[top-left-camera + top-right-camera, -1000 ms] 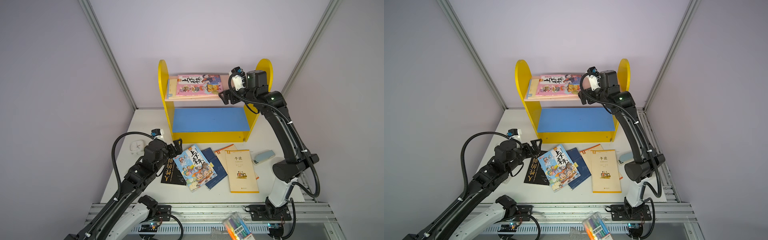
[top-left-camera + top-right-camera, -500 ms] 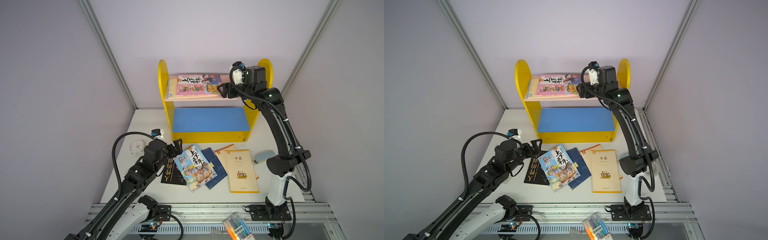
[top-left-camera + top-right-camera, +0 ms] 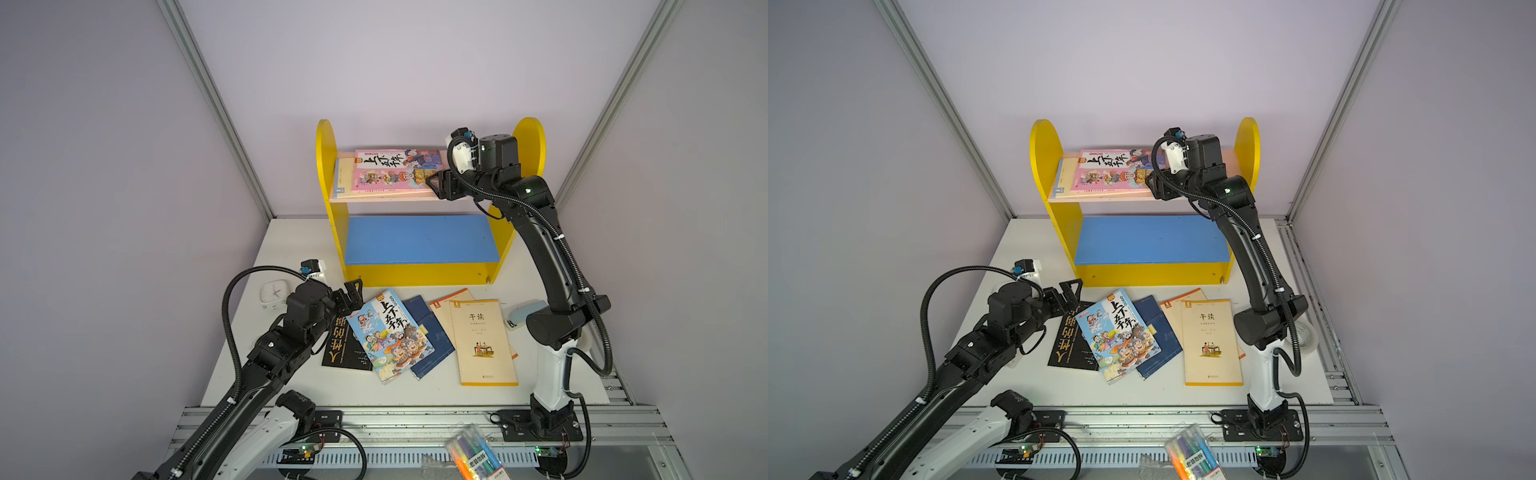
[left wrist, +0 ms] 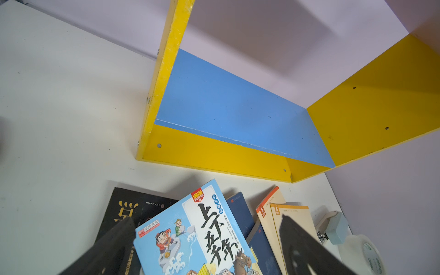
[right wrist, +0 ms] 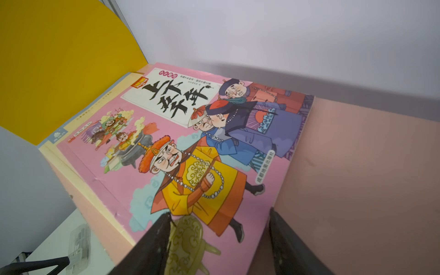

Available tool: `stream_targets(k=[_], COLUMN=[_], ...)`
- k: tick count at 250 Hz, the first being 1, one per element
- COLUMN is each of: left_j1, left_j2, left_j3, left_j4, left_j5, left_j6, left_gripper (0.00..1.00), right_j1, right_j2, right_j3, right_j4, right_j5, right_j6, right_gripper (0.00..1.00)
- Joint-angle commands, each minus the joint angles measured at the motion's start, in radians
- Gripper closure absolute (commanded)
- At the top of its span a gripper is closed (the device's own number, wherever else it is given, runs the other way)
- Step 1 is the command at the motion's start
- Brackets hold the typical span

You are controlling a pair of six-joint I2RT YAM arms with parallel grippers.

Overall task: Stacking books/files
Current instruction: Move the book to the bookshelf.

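**Right gripper [image 3: 435,186] spread at the top-board books**

A white clock [image 3: 273,294] sits at the left of the table [image 3: 291,237]. A light-blue stapler [image 3: 521,313] and a tape roll [image 3: 1306,334] sit at the right, partly hidden by the right arm. On the yellow shelf [image 3: 324,166], the top board holds 2 books: a pink cartoon book [image 3: 395,170] on a cream book [image 3: 343,178]. The right jaws stand apart around the pink one's right corner. 5 more lie fanned on the table. The left gripper [image 3: 353,293], spread wide, hangs over the black book [image 3: 345,349].
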Motion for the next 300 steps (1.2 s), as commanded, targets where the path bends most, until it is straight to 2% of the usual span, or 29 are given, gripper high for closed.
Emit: stream_targets(k=[1, 147, 300], left_j1=[0.004, 0.017, 0.021], left_j2=[-0.002, -0.017, -0.025], left_j3=[-0.005, -0.014, -0.026], left_j4=[0.015, 0.005, 0.005], left_j5=[0.01, 0.018, 0.02], left_j6=[-0.005, -0.019, -0.025], left_gripper=[0.03, 0.03, 0.03], right_j1=[0.007, 0.029, 0.065], right_j2=[0.016, 0.055, 0.056], right_j3=[0.0, -0.001, -0.003], right_j4=[-0.05, -0.095, -0.069], right_j5=[-0.016, 0.009, -0.011], right_j6=[-0.018, -0.158, -0.171], right_gripper=[0.33, 0.35, 0.33])
